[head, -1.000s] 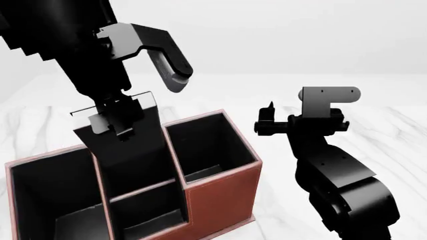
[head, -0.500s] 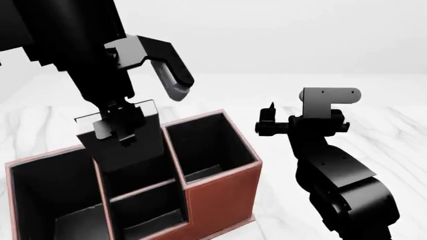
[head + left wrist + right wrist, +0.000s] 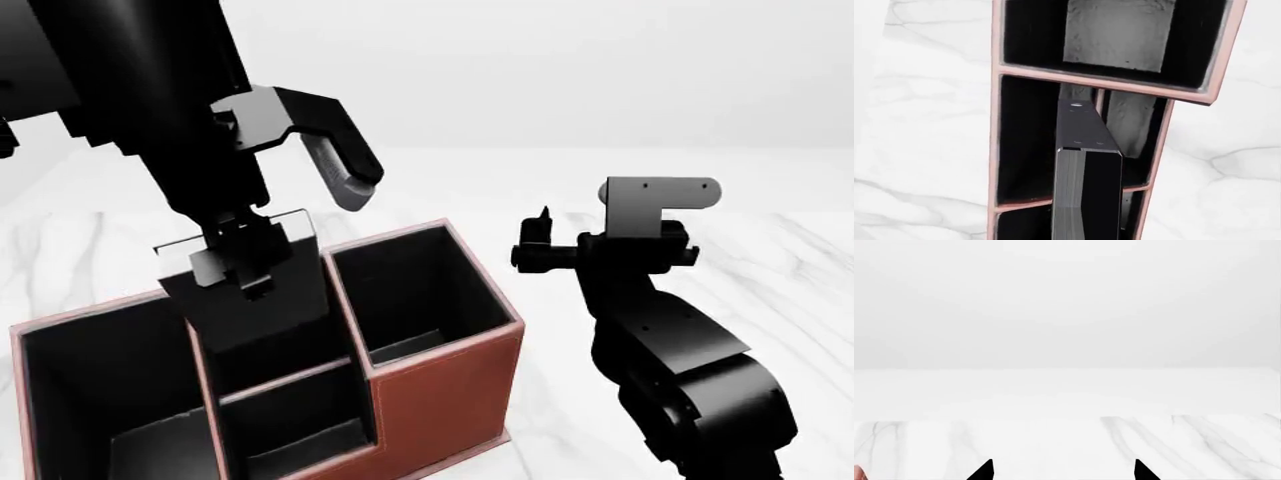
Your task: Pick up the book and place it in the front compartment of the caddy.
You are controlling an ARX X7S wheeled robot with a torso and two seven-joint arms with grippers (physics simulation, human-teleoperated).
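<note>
My left gripper [image 3: 238, 262] is shut on the black book [image 3: 260, 305] and holds it upright over the reddish-brown caddy [image 3: 447, 370]. The book's lower end dips below the rim into the narrow middle cell [image 3: 287, 345], behind the low cross divider. In the left wrist view the book [image 3: 1097, 195] shows dark grey page edges and hangs over that black-lined cell, inside the caddy's pale rim [image 3: 995, 150]. My right gripper [image 3: 541, 245] is open and empty, right of the caddy; its fingertips [image 3: 982, 471] stand wide apart over the marble.
The caddy stands on a white marble table [image 3: 747, 250]. The shallow stepped-down cell [image 3: 300, 435] lies in front of the divider. Bigger end cells lie left [image 3: 107, 400] and right [image 3: 414, 300]. My left arm's wrist camera bracket [image 3: 327, 150] hangs above the caddy.
My left gripper has moved down and slightly right with the book, so the book sits lower in the middle cell. The right arm has not moved.
</note>
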